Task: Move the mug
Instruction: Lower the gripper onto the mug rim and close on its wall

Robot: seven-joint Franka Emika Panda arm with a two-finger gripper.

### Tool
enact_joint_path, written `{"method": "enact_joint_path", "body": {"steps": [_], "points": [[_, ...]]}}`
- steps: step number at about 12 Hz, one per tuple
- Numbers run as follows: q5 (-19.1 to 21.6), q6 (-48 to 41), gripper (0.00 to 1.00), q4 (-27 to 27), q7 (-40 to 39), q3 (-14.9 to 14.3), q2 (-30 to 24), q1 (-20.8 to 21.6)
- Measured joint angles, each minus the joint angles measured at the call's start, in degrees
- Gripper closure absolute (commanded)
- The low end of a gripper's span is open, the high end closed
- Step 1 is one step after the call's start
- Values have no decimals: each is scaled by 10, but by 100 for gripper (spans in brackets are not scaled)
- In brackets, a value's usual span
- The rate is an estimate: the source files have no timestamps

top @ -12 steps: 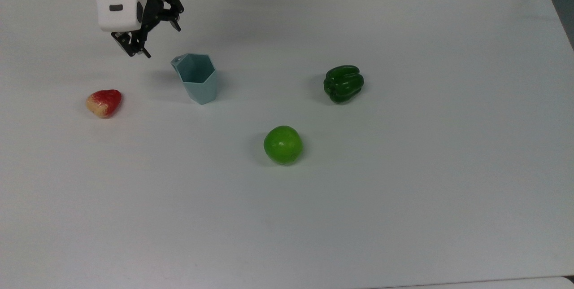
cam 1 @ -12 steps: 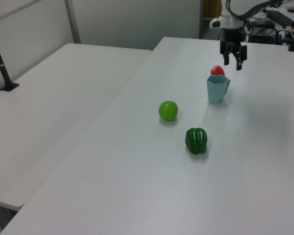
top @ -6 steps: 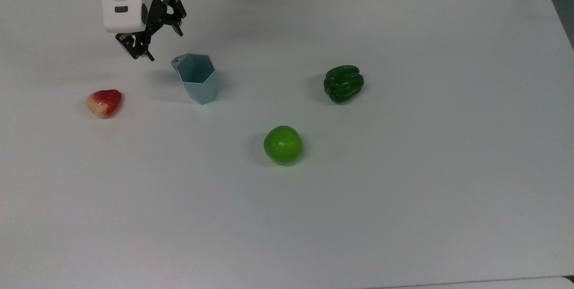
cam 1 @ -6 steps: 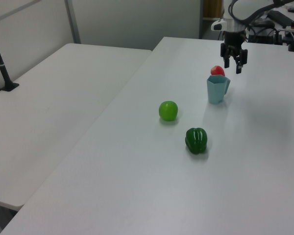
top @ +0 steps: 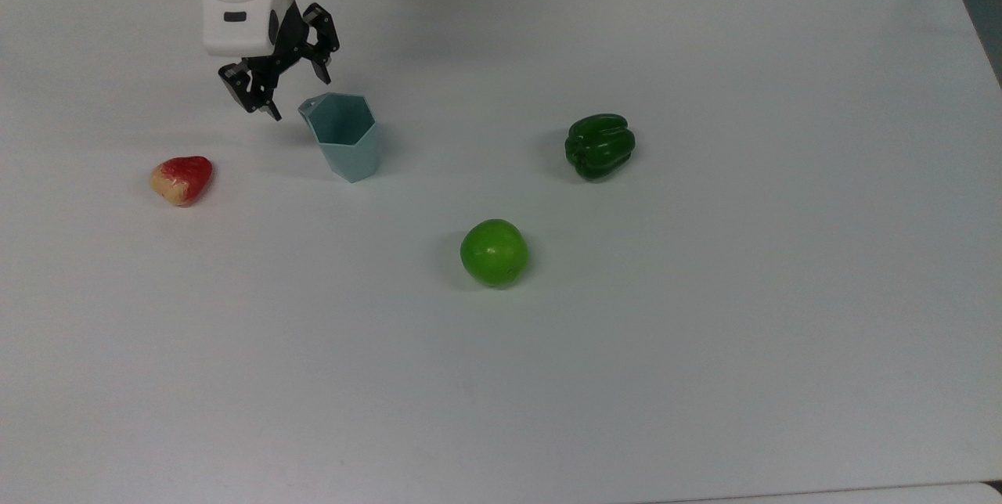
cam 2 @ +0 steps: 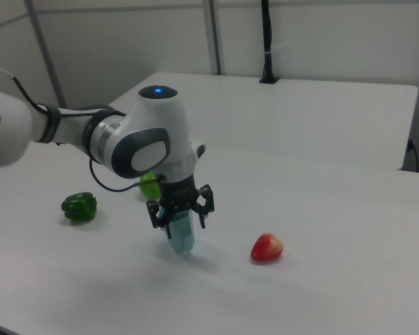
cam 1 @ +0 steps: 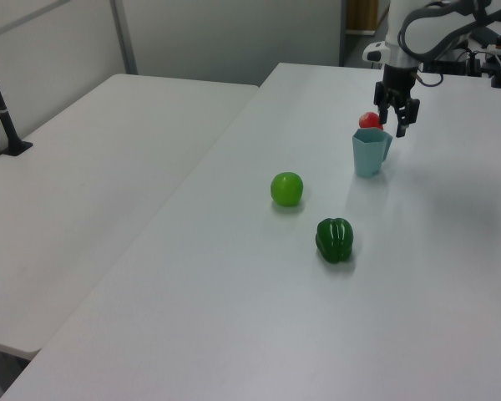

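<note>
The mug (top: 344, 136) is a pale blue-grey faceted cup with a hexagonal rim, standing upright on the white table (top: 626, 347). Its small handle (top: 308, 106) points to the top view's upper left. My gripper (top: 297, 97) hangs open just above that handle, one finger on each side of it, touching nothing. In the left view the gripper (cam 1: 392, 125) is over the handle side of the mug (cam 1: 370, 153). From the right view the gripper (cam 2: 181, 220) hides the top of the mug (cam 2: 184, 237).
A red and yellow fruit (top: 182, 179) lies to the top view's left of the mug. A green apple (top: 494, 252) and a dark green bell pepper (top: 600, 145) sit to its right. A second white table (cam 1: 92, 184) adjoins in the left view.
The gripper has moved to the top view's right and come down toward the mug's handle, staying open. The mug and the fruits have not moved.
</note>
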Motion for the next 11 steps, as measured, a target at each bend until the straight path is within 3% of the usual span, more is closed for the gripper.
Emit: {"method": "enact_joint_path", "body": {"steps": [3,11], "points": [[0,2,32,-8,1,0,-5,6],[-4,21,36,-12,22,0,5,12]]}}
